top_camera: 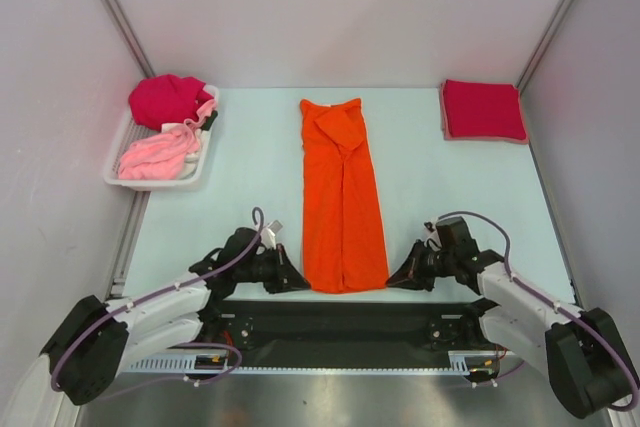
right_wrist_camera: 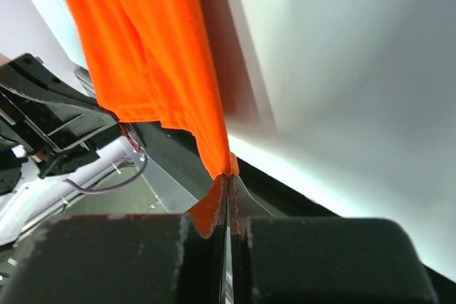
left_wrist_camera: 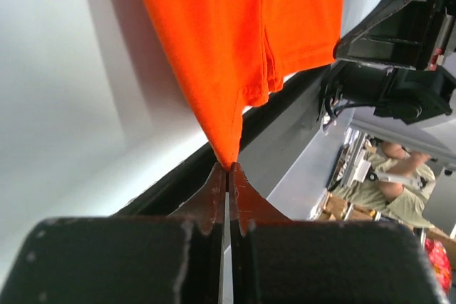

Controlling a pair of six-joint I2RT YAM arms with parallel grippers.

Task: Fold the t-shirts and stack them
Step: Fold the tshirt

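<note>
A bright orange t-shirt (top_camera: 342, 192) lies in a long narrow strip down the middle of the table, sleeves folded in. My left gripper (top_camera: 303, 283) is shut on its near left corner, which shows as an orange tip (left_wrist_camera: 228, 154) pinched between the fingers. My right gripper (top_camera: 392, 278) is shut on the near right corner, where the hem (right_wrist_camera: 217, 154) runs into the fingers. A folded crimson t-shirt (top_camera: 483, 110) rests at the back right. In the white tray (top_camera: 120, 150) a magenta t-shirt (top_camera: 166, 99) and a pale pink t-shirt (top_camera: 157, 156) lie crumpled.
White walls with metal posts close in the table on three sides. A black base plate (top_camera: 340, 319) runs along the near edge between the arms.
</note>
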